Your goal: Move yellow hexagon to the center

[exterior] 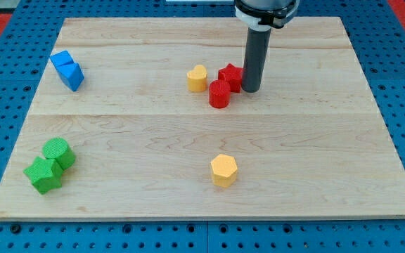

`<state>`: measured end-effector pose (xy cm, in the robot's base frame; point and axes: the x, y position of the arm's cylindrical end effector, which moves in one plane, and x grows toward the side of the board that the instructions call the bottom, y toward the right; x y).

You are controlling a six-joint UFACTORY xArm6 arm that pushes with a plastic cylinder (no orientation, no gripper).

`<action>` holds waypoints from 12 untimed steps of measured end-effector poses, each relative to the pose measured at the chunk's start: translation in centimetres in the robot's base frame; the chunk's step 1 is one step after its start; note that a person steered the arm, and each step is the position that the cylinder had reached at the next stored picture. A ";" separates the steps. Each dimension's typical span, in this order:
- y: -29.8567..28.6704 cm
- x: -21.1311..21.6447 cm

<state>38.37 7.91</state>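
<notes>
The yellow hexagon (224,169) lies on the wooden board (315,140) below the middle, near the view's bottom. My tip (250,90) stands near the view's top centre, touching or just right of a red star block (230,76). It is well above the yellow hexagon and slightly to its right.
A red cylinder (219,93) sits just below-left of the red star. A yellow heart block (197,78) lies left of them. Two blue blocks (67,69) sit at the upper left. A green cylinder (58,152) and a green star-like block (43,175) sit at the lower left.
</notes>
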 end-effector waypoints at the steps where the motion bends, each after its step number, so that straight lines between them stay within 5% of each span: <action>1: 0.0 0.0; 3: 1.8 5.3; 6: -3.2 9.3; 9: -4.3 21.0; 12: -6.7 18.9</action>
<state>57.25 1.26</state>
